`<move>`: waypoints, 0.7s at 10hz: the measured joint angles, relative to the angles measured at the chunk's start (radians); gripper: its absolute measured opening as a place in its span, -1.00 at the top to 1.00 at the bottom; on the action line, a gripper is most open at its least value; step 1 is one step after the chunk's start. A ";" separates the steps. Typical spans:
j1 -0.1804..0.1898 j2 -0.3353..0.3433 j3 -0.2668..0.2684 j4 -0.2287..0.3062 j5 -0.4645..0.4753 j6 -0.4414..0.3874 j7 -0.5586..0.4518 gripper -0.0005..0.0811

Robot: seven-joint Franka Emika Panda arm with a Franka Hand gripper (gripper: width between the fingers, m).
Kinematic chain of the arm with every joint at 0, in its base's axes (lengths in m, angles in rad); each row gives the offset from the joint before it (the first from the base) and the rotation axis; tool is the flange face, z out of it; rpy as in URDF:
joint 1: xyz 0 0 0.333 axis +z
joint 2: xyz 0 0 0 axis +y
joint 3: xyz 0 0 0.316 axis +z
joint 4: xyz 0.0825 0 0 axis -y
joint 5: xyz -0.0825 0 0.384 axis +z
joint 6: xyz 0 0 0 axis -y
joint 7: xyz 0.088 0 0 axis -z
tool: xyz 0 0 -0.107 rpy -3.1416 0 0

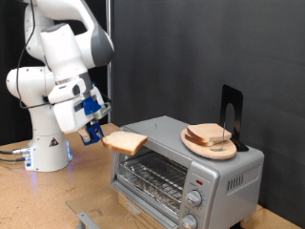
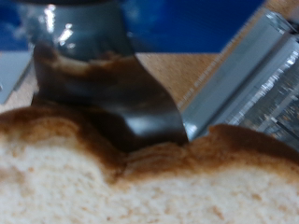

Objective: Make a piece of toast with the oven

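Black curtain behind, wooden bench [image 1: 29, 205] underneath; white Panda arm [image 1: 57, 57] stands at the exterior view's left, the oven [image 1: 186, 167] sits lower right of centre.

Gripper [image 1: 93, 131] — fingers closed on the piece of toast [image 1: 125, 142], pinching it by the end nearest the arm. The slice hangs in the air, just off the oven's upper left corner, at about the height of the oven's top. No contact with the oven that I can make out.

Key relation: the oven lies to the exterior view's right of the held slice and slightly below it. The slice's long axis runs roughly left–right in the frame, free end pointing at the oven, face standing close to upright.

Wrist view: a dark finger [image 2: 131, 103] overlaps the browned crust of the toast [image 2: 149, 182], which fills the lower half of the picture; the grey metal edge of the oven [image 2: 248, 79] shows beyond it.

Oven door — it is folded down open; wire rack visible inside, knobs on the panel at the frame's right side. On the oven's roof a round wooden plate [image 1: 198, 147] carries more bread [image 1: 210, 135], with a black stand [image 1: 232, 114] upright behind it.

Judgement: toast is lifted and carried up to the oven, not yet inside.
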 joint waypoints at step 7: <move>-0.028 0.170 -0.005 -0.004 -0.013 0.147 -0.013 0.01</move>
